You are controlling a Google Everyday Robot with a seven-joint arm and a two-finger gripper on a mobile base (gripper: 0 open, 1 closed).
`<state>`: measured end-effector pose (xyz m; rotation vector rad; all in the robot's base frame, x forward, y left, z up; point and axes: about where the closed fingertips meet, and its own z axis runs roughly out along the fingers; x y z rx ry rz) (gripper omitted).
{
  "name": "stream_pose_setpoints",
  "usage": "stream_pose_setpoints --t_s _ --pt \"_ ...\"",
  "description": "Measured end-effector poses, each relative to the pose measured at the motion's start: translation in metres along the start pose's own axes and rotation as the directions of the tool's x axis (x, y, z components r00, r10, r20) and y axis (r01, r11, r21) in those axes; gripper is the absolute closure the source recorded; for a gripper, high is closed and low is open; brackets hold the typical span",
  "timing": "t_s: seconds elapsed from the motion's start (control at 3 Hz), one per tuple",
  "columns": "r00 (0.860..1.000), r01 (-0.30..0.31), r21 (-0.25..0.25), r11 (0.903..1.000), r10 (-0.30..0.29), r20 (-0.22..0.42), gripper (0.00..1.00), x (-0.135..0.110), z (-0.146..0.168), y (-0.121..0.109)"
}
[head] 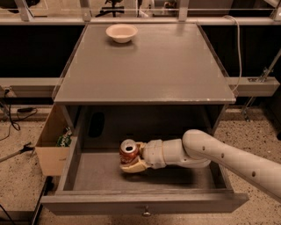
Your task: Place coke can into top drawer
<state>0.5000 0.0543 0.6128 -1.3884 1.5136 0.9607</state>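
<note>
Gripper (pixel 131 160) opening around the can (pixel 128 148), upright and low inside the open drawer (pixel 145 203); we would finish releasing it gently, then back out without tipping it.

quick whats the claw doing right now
claw: opening around the coke can, inside the open top drawer

You're looking at a lab or office test bay: speckled floor (pixel 259 127), loose cables (pixel 11 116) at 9 o'clock, a cardboard box (pixel 50 151) beside the grey cabinet (pixel 153 66), and an office chair base (pixel 115 6) at 12 o'clock. At 6 o'clock the gripper (pixel 128 157) sits in the top drawer (pixel 145 203), releasing the coke can (pixel 129 148).
</note>
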Motion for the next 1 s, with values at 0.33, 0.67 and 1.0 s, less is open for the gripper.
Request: stream_pose_setpoints --t_s 0.33,0.67,1.0 --pt "1.000 0.000 0.000 1.0000 0.000 0.000 0.08 0.0000 0.0000 0.0000" --pt "1.000 0.000 0.000 1.0000 0.000 0.000 0.00 0.0000 0.0001 0.0001" --pt "1.000 0.000 0.000 1.0000 0.000 0.000 0.00 0.0000 0.0001 0.0001"
